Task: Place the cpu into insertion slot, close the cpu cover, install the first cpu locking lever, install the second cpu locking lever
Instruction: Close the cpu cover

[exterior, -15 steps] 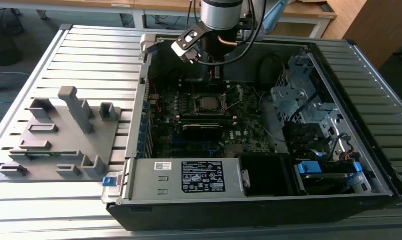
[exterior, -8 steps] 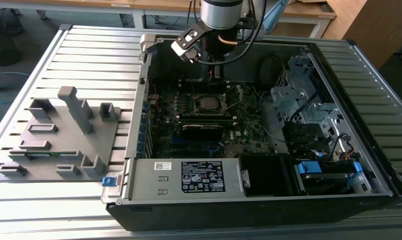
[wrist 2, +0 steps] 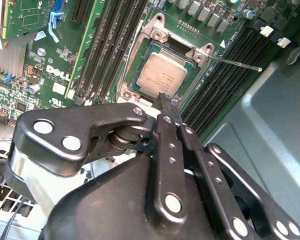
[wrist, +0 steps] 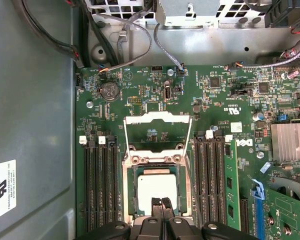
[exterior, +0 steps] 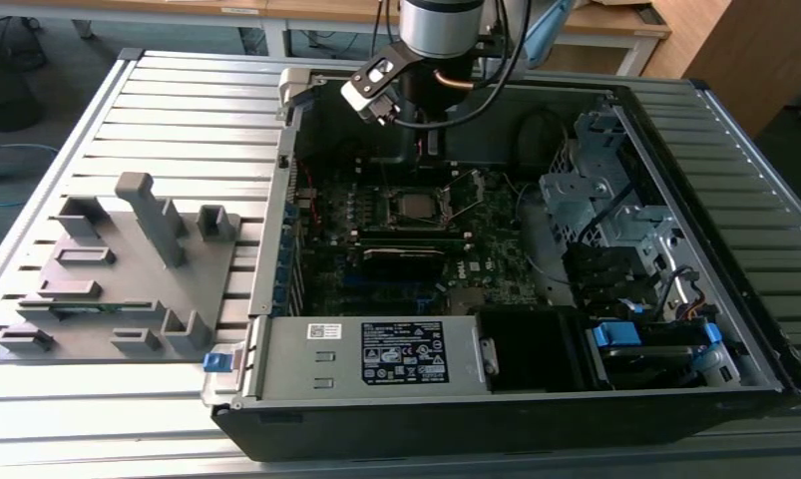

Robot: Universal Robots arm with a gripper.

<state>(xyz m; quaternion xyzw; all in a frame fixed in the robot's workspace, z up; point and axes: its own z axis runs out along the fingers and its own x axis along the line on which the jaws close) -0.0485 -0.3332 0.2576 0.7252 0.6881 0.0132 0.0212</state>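
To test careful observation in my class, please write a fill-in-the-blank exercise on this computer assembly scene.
1. The cpu cover is ____, so the cpu in the insertion slot is uncovered.
2. The gripper hovers over the silver face of the ____.
3. The motherboard is coloured ____.
Missing words: open; cpu; green.

Exterior view: mounted off the arm, high, looking steeply down on the whole open computer case [exterior: 507, 419] and the slatted counter [exterior: 174, 100]. The arm [exterior: 440, 25] enters at upper centre of frame. First wrist view: close, facing squarely onto the motherboard [wrist: 140, 95]. Second wrist view: comparably close, oblique, looking past the jaws. All three views share the cpu [exterior: 414, 207].
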